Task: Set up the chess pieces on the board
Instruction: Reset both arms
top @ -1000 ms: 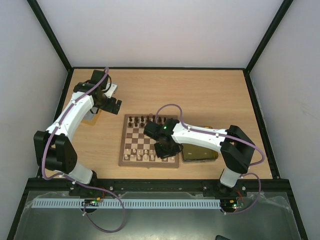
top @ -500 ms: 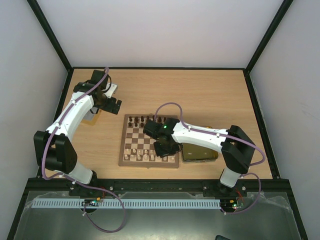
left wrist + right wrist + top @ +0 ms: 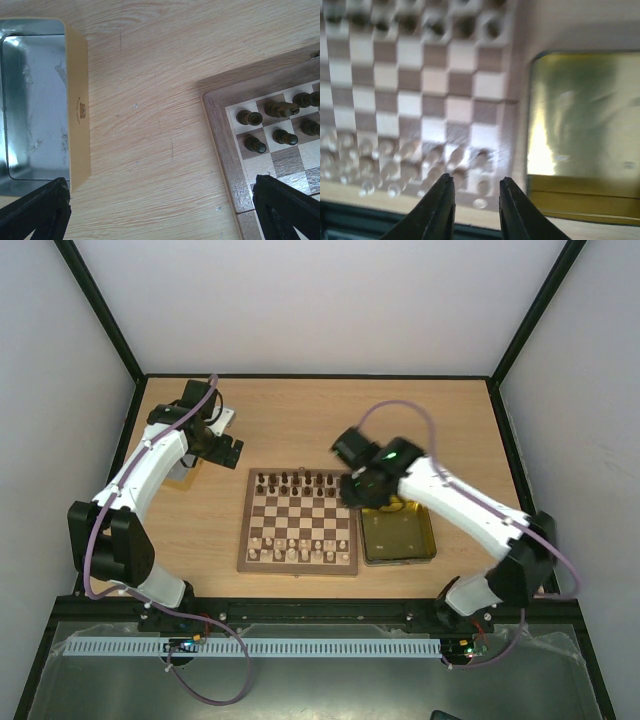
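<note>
Board [image 3: 300, 525] mid-table: pale chess pieces [image 3: 297, 554] on its near rows, dark ones [image 3: 298, 480] on its far rows. Pieces look light, stiff, tippy; best pinched round the neck from above. R gripper [image 3: 475, 180], jaws slightly apart, empty, above board's far-right corner. L gripper [image 3: 161, 180], wide open, empty, far-left by silver tray [image 3: 30, 100].

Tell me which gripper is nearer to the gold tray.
Right. The right gripper hovers near the gold tray's far left corner; the left gripper is beyond the board, beside the silver tray.
</note>
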Tool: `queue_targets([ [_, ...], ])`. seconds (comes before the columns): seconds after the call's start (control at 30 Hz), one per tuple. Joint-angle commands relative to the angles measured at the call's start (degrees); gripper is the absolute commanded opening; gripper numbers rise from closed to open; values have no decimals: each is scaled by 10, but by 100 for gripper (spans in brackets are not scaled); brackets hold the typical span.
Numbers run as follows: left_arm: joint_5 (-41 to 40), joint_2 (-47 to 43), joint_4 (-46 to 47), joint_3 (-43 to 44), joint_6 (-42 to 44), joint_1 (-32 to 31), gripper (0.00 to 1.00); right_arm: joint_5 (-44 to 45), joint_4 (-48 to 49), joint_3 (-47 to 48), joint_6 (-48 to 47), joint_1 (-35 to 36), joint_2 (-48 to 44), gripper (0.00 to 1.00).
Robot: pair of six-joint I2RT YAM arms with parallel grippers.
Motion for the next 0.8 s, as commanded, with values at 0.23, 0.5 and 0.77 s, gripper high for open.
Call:
queue_targets([
  [0.23, 53, 12, -8, 6, 6, 63, 99, 82, -50, -67, -82, -239, -120, 40],
  [0.5, 32, -48, -34, -33, 58, 67, 99, 112, -42, -28, -80, -257, -162, 81],
  [0.77, 42, -126, -65, -84, 86, 76, 99, 55, 2, -113, -78, -257, -237, 83],
])
